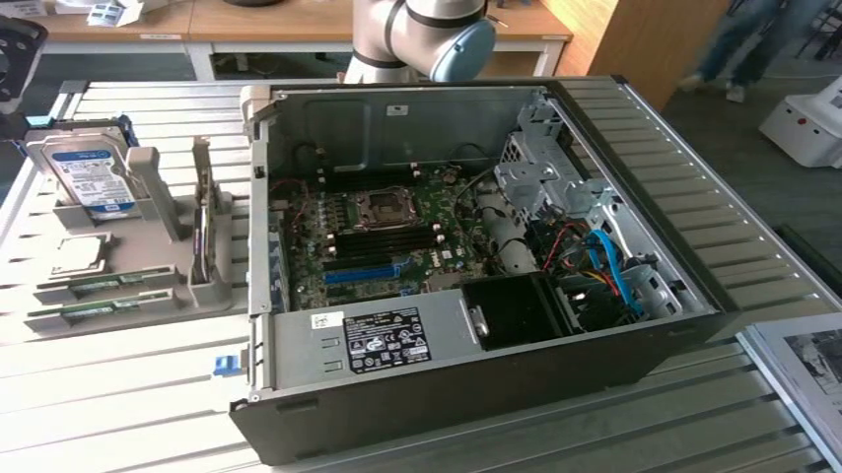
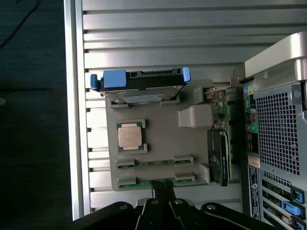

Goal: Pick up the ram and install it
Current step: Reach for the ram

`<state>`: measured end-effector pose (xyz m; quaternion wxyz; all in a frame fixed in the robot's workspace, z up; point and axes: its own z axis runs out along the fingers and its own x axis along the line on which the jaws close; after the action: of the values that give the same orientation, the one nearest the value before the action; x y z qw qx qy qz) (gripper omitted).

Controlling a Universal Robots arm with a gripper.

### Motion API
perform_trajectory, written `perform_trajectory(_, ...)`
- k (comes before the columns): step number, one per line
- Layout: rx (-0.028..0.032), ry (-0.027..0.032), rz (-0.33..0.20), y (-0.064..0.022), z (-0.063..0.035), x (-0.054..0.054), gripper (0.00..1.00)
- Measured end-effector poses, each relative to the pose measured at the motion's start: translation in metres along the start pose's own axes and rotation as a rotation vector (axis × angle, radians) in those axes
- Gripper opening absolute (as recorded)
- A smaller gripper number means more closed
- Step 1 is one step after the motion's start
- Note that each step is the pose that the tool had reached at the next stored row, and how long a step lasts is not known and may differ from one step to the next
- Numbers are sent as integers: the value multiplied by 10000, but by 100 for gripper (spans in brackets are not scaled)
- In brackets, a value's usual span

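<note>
Our gripper (image 2: 162, 185) is clenched on nothing, poised right over the ram (image 2: 141, 182); the ram sits in the outermost slot of the grey tray (image 2: 158, 139); its long axis runs along that tray edge, passing under our fingertips near mid-length.

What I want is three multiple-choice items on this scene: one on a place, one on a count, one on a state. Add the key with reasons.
1. The grey tray sits: A) on the exterior view's left of the computer case; B) inside it; C) atop it.
2. Ram sticks lying in the tray: A) one; B) two; C) four.
3. The case is: A) closed; B) open; C) cloth-covered.
Key: 1A, it stands beside the case; 2B, two green strips lie parallel; 3B, the motherboard shows.
</note>
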<state>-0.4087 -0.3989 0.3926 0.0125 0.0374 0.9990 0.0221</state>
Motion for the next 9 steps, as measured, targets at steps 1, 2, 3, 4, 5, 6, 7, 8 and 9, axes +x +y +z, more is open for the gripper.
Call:
perform_trajectory(1, 0, 0, 1, -1, 0, 7, 10)
perform_trajectory(2, 0, 0, -1, -1, 0, 9, 10)
perform_trajectory(3, 0, 0, 0, -1, 0, 9, 10)
perform_trajectory(4, 0, 0, 1, 0, 0, 10, 10)
perform_trajectory(5, 0, 0, 1, 0, 0, 10, 10)
perform_trajectory(6, 0, 0, 1, -1, 0, 10, 10)
perform_trajectory(7, 0, 1, 1, -1, 1, 10, 10)
perform_trajectory(8, 1, 1, 1, -1, 3, 10, 10)
perform_trajectory(9, 0, 2, 1, -1, 5, 10, 10)
